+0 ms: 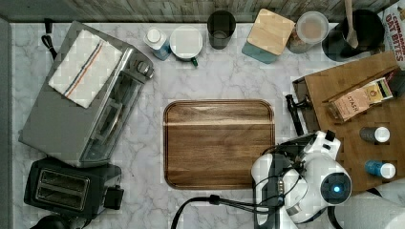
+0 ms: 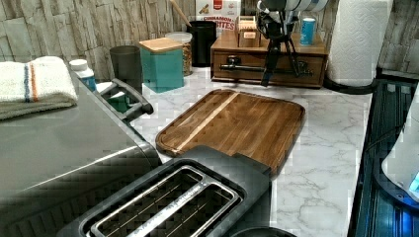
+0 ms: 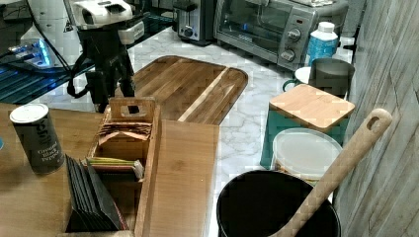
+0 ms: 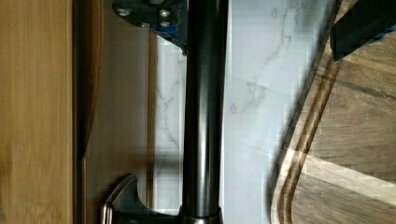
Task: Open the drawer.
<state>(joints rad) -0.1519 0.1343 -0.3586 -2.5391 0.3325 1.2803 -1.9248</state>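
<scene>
Fingers stand parted, one on each side of the black bar handle, and grip nothing. In the wrist view one finger lies against the edge of the handle, and the other is well apart from it, over the corner of the dark-wood tray.

**Drawer.** The drawer forms the front of a wooden box, and its handle runs across nearly the whole front. In the top view the box lies at 3 o'clock from the tray, with the handle on the side facing the tray. The frames do not show whether the drawer sits fully flush in the box.

**Arm.** In the top view the white arm stands at 4 o'clock from the tray, just beside the box. In the right view the fingers hang past the edge of the box top.

**Surroundings.** The marble tabletop carries the tray at its centre. In the top view a toaster oven lies at 9 o'clock from the tray and a black toaster at 8 o'clock. A teal canister with a wooden lid stands at 1 o'clock. Two small bottles stand on the box top.
</scene>
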